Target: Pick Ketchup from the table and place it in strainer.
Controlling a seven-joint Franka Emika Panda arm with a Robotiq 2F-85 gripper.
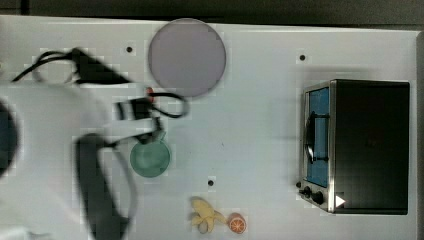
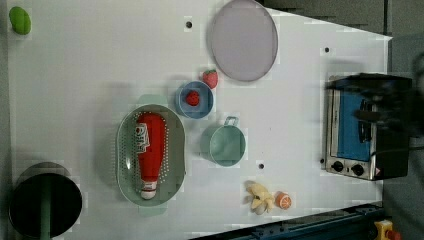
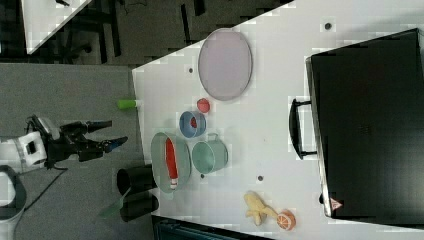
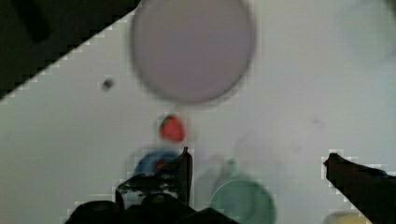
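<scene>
The red plastic ketchup bottle (image 2: pixel 149 150) lies flat inside the pale mint-green oval perforated strainer (image 2: pixel 124 161) on the white tabletop (image 2: pixel 90 75), so the placing appears done. Its long axis follows the strainer's own length, with the white cap toward six o'clock in the left view. The black claw (image 3: pixel 105 134) stands wide open and empty, well clear of the tabletop at nine o'clock of the strainer in the right view, presumably withdrawn.

The arm (image 3: pixel 20 160) stood raised at the right view's left, its gripper (image 3: pixel 107 134) empty, fingers (image 3: pixel 100 123) spread wide apart.
</scene>
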